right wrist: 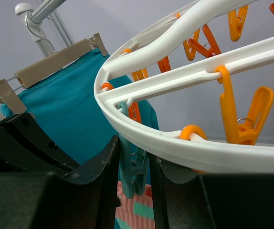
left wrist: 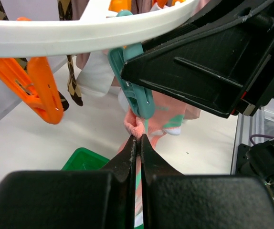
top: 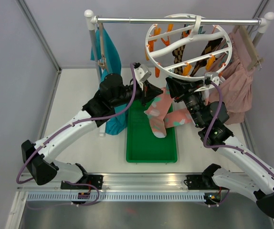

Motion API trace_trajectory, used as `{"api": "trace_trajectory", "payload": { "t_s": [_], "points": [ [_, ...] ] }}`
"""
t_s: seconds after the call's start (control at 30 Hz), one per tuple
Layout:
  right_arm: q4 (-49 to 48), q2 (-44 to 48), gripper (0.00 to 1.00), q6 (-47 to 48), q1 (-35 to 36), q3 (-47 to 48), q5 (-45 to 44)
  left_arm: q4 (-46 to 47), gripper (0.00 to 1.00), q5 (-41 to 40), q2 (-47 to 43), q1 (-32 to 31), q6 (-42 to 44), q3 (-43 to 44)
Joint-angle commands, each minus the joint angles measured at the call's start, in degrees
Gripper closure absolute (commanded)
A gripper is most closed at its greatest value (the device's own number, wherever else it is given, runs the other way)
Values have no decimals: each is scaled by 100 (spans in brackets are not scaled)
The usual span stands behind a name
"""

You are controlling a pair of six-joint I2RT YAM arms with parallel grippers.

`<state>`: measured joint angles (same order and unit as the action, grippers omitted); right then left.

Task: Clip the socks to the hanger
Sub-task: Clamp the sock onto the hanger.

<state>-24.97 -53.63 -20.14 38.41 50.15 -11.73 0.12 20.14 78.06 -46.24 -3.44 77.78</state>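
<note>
At the left tool: clamped fully shut on the ribbed cuff of a soft pink sock with mint and white patches, cuff edge bunched just past the fingertips. Directly ahead of that edge, at or touching it, the lower tip of a small teal plastic clip, hung from the rim of the large round white plastic drying hanger overhead. Cannot tell whether the clip bites the cuff.

Little free room there: a bright orange plastic clip off to the left, the right arm's black housing crowding in from the right.

At the right tool: closed partway onto that same teal clip, one finger on each side, white rim just above.

Below both tools, the sock hanging over a green plastic tray on the white bench.

With both arms stretched forward and raised, wrists converging under the ring's near edge.
</note>
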Motion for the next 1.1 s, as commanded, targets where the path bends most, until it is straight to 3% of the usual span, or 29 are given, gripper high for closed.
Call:
{"api": "trace_trajectory", "payload": {
  "t_s": [0.0,1.07],
  "points": [
    [-166,1,100,28,17,3,-23,226,98,350,-204,18,-104,-17],
    [-227,63,100,-86,17,-120,118,533,98,183,-81,132,-245,80]
  ]
}}
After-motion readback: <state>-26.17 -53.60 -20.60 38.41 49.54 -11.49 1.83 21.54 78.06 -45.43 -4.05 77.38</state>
